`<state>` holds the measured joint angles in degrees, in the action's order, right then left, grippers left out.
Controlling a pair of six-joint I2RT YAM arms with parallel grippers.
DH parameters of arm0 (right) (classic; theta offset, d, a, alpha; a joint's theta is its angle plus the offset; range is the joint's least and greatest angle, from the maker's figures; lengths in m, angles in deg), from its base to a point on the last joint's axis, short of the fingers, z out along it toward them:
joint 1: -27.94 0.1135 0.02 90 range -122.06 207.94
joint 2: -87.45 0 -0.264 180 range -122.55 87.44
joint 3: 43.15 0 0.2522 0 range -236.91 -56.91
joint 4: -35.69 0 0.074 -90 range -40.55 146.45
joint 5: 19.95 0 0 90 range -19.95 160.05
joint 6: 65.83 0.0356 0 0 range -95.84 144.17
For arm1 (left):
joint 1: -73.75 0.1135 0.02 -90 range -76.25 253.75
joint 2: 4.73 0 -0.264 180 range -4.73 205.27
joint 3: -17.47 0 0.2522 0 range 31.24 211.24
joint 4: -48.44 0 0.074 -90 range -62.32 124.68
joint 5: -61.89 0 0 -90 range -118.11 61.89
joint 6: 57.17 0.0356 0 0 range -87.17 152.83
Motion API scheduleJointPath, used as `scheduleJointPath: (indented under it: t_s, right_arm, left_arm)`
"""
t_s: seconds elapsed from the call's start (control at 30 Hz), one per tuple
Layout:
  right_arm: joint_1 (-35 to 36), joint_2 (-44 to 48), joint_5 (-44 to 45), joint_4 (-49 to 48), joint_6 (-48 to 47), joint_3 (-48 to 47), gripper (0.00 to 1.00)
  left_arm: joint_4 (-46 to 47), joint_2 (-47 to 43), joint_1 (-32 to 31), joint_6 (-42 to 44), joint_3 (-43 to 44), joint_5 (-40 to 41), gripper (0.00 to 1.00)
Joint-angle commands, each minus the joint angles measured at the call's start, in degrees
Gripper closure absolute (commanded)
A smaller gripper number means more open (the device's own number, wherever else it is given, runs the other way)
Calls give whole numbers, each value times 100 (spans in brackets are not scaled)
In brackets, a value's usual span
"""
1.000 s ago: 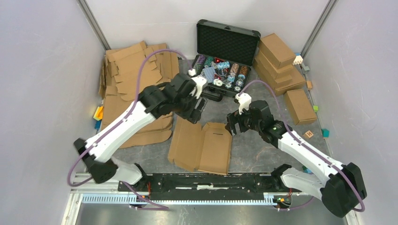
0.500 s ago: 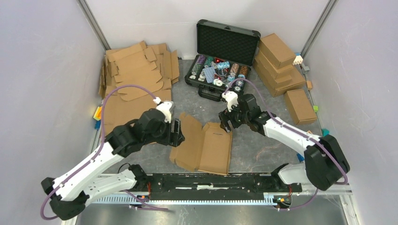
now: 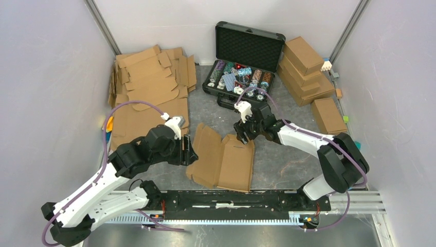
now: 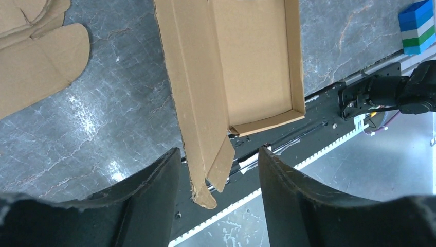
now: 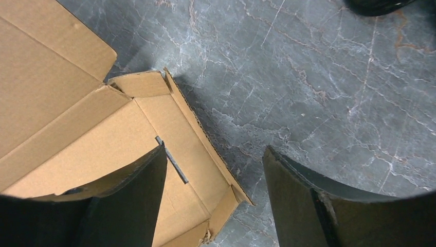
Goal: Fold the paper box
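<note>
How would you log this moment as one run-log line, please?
paper box: partly folded | left fingers: open, above its side flap | right fingers: open, over its far edge

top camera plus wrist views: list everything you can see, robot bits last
paper box: one, brown, partly folded, near centre of the table
flat cardboard blanks: a pile, brown, far left
finished boxes: several, brown, stacked far right, one apart
case: one, black, open, far centre
poker chips: many, mixed colours, inside the case
small blocks: a few, mixed colours, along the left and right edges
table: one, dark grey, marbled
left arm: one, white and black, jaws open above the box's left flap
right arm: one, white and black, jaws open over the box's far edge
</note>
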<state>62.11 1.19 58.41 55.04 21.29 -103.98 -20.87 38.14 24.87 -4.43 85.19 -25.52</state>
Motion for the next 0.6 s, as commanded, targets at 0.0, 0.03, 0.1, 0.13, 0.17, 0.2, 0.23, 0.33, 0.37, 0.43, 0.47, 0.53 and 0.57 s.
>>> scheduleJointPath:
  t_s: [0.0,0.03,0.1,0.13,0.17,0.2,0.23,0.33,0.37,0.43,0.47,0.53,0.57]
  right_arm:
    - [44,-207,-46,-211,-178,-213,27]
    - [49,-262,-32,-205,-185,-236,29]
    - [92,-340,34,-248,-213,-242,31]
    - [117,-370,116,-278,-214,-225,31]
    - [127,-414,145,-317,-214,-215,33]
    - [141,-446,183,-339,-201,-214,35]
    - [154,-476,190,-385,-181,-208,38]
    - [259,-544,328,-435,-139,-253,56]
    - [269,-559,420,-383,-120,-282,61]
    - [273,-506,499,-380,-115,-249,68]
    - [272,-452,588,-390,-106,-193,71]
    - [267,-271,838,-447,1,-47,82]
    - [257,-159,941,-509,66,73,86]
  left_arm:
    - [18,162,-7,-152,49,-78,37]
    - [23,174,-3,-151,66,-38,37]
    - [27,168,-7,-160,119,-20,37]
    - [26,149,-7,-182,168,-69,37]
    - [27,131,-6,-188,207,-117,37]
    - [26,112,-7,-194,249,-156,37]
    - [12,86,-7,-189,276,-186,37]
    - [-124,40,-7,-189,373,-211,37]
    - [-155,22,-7,-212,406,-232,37]
    - [-143,-87,-7,-287,488,-528,37]
    - [-143,-139,-6,-317,539,-564,37]
    - [-166,-256,-7,-330,617,-550,37]
    - [-188,-288,-7,-335,648,-524,36]
